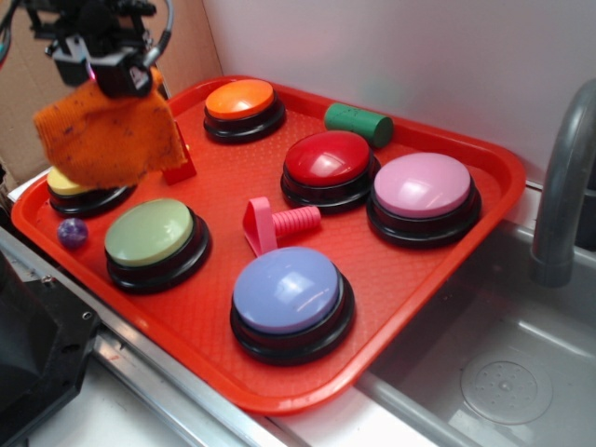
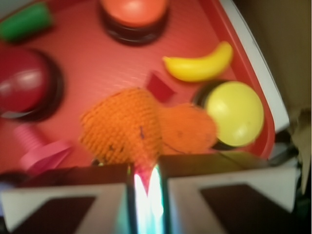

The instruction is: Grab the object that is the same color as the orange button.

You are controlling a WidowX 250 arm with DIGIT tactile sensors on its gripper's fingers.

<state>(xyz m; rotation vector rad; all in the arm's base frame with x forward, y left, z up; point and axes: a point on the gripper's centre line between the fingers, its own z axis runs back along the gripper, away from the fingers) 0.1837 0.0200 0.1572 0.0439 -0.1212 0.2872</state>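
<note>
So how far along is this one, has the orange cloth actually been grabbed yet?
Done: the gripper has its jaws shut on the orange cloth, which matches the orange button. In hand: the cloth hangs lifted above the red tray, near the yellow button. Left: nothing of the grab itself that these views show.

Bare tray (image 1: 223, 307) floor shows in broad patches between the buttons, and the pink screw (image 1: 279, 223) lies near the middle. Under the hanging cloth (image 1: 107, 135) crowd the yellow button (image 1: 79, 191), red block (image 1: 182, 168) and banana (image 2: 200, 66).
</note>
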